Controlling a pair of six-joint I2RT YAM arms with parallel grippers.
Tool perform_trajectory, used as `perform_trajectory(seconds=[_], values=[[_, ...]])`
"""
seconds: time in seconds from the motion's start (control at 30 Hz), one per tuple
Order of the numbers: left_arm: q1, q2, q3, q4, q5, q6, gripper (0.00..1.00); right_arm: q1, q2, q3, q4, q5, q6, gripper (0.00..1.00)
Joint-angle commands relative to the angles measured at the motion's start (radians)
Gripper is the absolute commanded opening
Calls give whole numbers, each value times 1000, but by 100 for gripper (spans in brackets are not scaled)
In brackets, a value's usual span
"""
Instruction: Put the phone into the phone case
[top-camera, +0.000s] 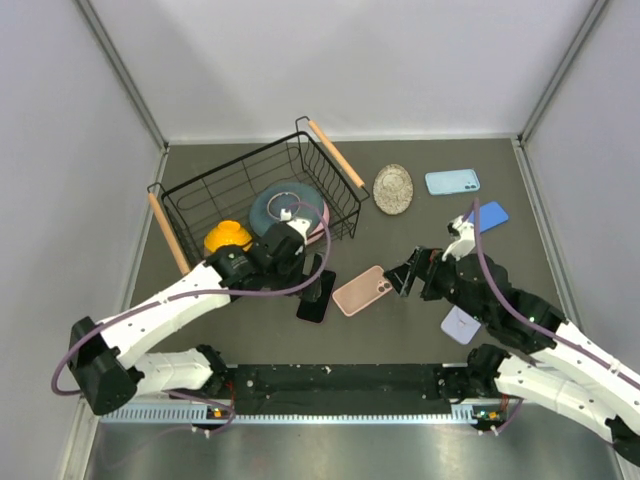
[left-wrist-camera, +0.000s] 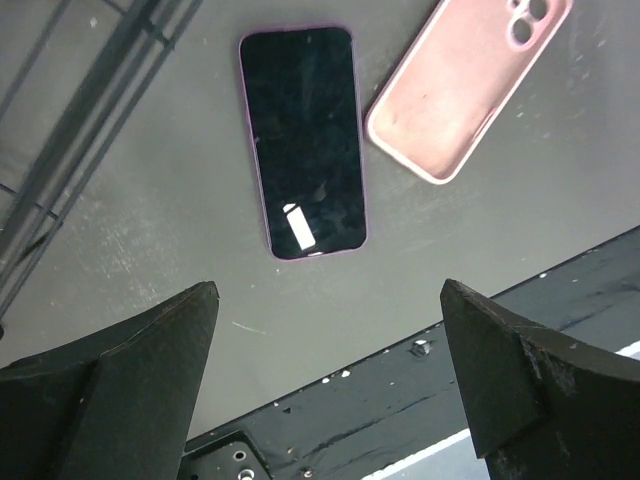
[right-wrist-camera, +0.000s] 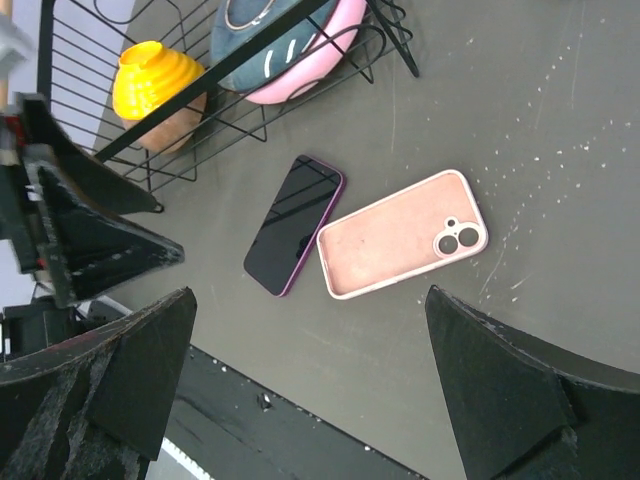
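**Phone lies beside the pink case, both grippers spread wide**

The phone (left-wrist-camera: 303, 140) lies flat on the dark table (top-camera: 400, 330), its black screen up and a thin purple rim around it. It is not in the case (left-wrist-camera: 468, 85). The pink case lies just to its right with its hollow side up (the camera holes show at its far end), and a narrow strip of table shows between the two.

The left gripper (left-wrist-camera: 328, 300) hangs over the phone with its fingers far apart, holding nothing. The right gripper (right-wrist-camera: 310, 300) is on the other side of the case, also spread wide and holding nothing, and it touches neither item.

Behind the phone stands a wire basket (top-camera: 200, 200) with wooden handles. It holds a yellow cup (top-camera: 226, 236) and a grey-blue dish (top-camera: 285, 205). Farther right on the table are a round silvery plate (top-camera: 393, 188), a light blue case (top-camera: 452, 181) and a darker blue case (top-camera: 488, 216).
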Motion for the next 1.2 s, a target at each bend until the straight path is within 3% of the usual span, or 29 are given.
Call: perform_trajectory(seconds=[0.0, 0.27, 0.63, 1.17], values=[[-26, 38, -58, 63, -26, -28, 99, 7, -36, -16, 47, -38, -65, 99], [-49, 169, -130, 164, 60, -17, 99, 7, -138, -62, 79, -39, -114, 99], [-142, 379, -102, 175, -32, -29, 99, 7, -203, -127, 110, -44, -91, 99], [-150, 436, -82, 204, -107, 8, 99, 7, -203, -139, 121, -58, -91, 99]])
